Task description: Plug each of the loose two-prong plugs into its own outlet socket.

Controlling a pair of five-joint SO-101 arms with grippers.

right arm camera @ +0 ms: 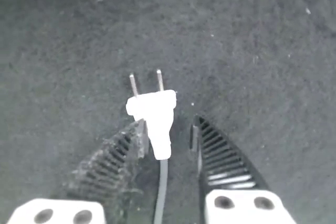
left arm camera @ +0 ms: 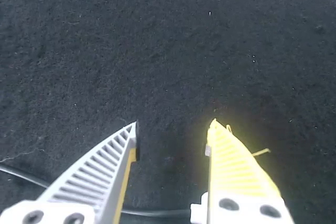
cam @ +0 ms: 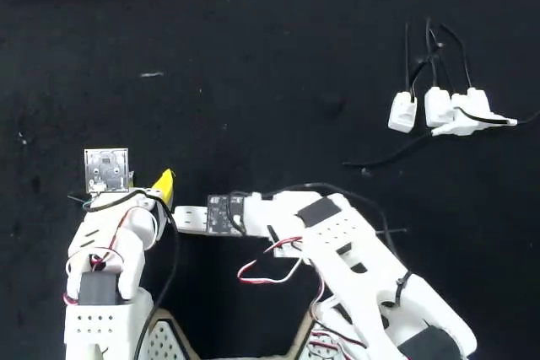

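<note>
Right wrist view: the right claw (right arm camera: 168, 121) stands half open, gripping nothing, its fingers (right arm camera: 220, 156) astride a plug (right arm camera: 152, 111). One finger touches the plug's side; the other stands apart. The plug is white: a broad head narrowing to a neck, two thin metal prongs pointing away from the claw, a pale cord (right arm camera: 161, 187) running back between the fingers. It lies on black cloth (right arm camera: 262, 35). The left claw (left arm camera: 170, 129) gapes, holding nothing. White blocks (cam: 439, 107) on black cords cluster at the table's far right.
</note>
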